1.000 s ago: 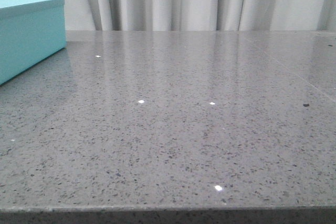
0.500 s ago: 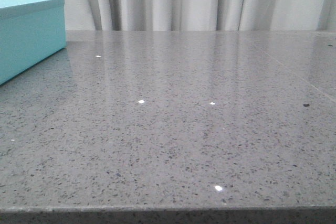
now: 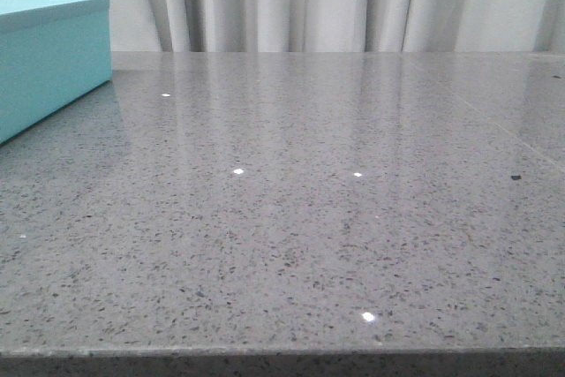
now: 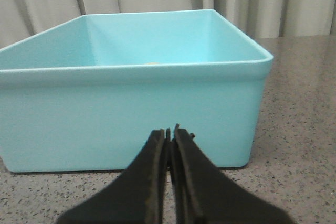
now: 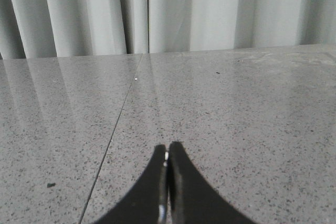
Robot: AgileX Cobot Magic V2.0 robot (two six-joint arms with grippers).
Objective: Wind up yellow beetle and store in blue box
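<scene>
We see the blue box (image 3: 48, 64) at the far left of our grey speckled stone table (image 3: 309, 218), open-topped, with only a faint yellowish speck showing over its rim; the yellow beetle cannot be made out. Our left gripper (image 4: 169, 132) sits just before the box wall, jaws pressed together and empty. Our right gripper (image 5: 167, 153) is likewise closed on nothing above bare table, with pale curtains (image 5: 157, 9) behind.

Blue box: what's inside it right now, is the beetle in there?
The blue box is open-topped; only bare inner walls show, plus a faint pale speck beyond the near rim. That rim hides the floor, so no beetle can be confirmed.
</scene>
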